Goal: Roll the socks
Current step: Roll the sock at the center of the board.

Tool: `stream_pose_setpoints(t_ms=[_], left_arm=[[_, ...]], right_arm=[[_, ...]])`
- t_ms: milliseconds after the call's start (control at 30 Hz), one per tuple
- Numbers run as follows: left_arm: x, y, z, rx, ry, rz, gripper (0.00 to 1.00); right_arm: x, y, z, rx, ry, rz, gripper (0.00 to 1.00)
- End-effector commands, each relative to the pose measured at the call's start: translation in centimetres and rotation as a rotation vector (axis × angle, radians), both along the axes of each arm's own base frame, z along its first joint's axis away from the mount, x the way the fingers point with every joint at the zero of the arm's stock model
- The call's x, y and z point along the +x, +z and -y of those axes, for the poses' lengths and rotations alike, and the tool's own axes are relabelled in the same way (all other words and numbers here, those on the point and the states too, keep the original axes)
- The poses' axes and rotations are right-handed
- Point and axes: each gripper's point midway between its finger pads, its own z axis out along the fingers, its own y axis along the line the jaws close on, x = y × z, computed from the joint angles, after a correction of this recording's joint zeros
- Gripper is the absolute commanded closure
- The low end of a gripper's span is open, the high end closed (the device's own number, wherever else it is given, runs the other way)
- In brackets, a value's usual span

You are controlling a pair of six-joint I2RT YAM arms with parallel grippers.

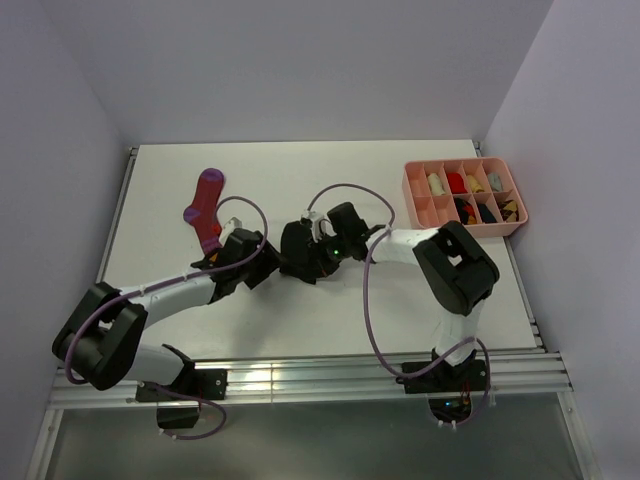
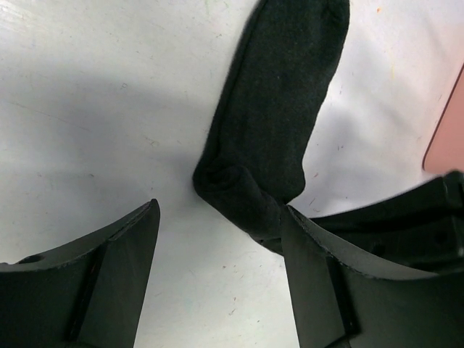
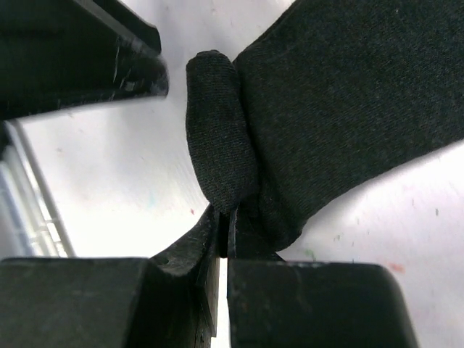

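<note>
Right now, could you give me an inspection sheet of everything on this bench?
Surface: white table, a few tiny coloured specks.
Job's things: black sock, one end rolled, mid-table; magenta sock lying flat, far left.
Clutter: pink tray, far right, small items in its compartments.
Jaws: left jaws open short of the rolled end; right jaws shut on the black sock.
Cables: purple cables looping over both arms.
Surroundings: plain pale walls; metal rails at the near edge.
</note>
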Motion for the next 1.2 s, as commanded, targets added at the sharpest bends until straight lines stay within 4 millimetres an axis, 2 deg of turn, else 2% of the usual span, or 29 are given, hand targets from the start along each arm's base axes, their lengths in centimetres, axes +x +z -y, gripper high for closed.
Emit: stream_pose_setpoints(t_ms=[0,33,133,367,667,867,933,1067,1167], left_arm=[[0.5,0.3,0.8,-0.047,0.000,0.021,0.28],[0.5,0.2,1.0,-0.054,-0.002,0.016,0.29],[0.1,-0.7,1.2,-0.060,-0.001,-0.017,0.30],[-0.2,-2.6,0.8,-0.040,0.041,-0.062,0.35],[-0.8,-4.3,0.0,-0.016,0.095,-0.107,0.50],[-1.3,-5.7,-0.4,0.002,0.114,-0.142,0.56],[-1.4,-5.9,-0.4,0.003,0.110,-0.150,0.56],[-2.0,-6.4,-0.2,0.006,0.105,-0.167,0.47],[-2.1,-6.5,-0.5,0.017,0.108,-0.172,0.43]], right_arm=[[-1.1,0.7,-0.4,0.017,0.053,-0.151,1.00],[-0.4,1.2,-0.7,0.019,0.050,-0.145,1.00],[-0.1,0.9,-0.7,-0.009,0.043,-0.167,1.00],[-0.1,0.1,-0.6,-0.047,0.055,-0.216,1.00],[0.5,0.4,-1.0,-0.060,0.051,-0.230,1.00],[0.8,0.2,-1.2,-0.074,0.057,-0.241,1.00],[1.1,0.1,-1.3,-0.078,0.056,-0.239,1.00],[1.2,0.0,-1.4,-0.087,0.066,-0.251,1.00],[1.3,0.7,-1.8,-0.071,0.075,-0.247,1.00]])
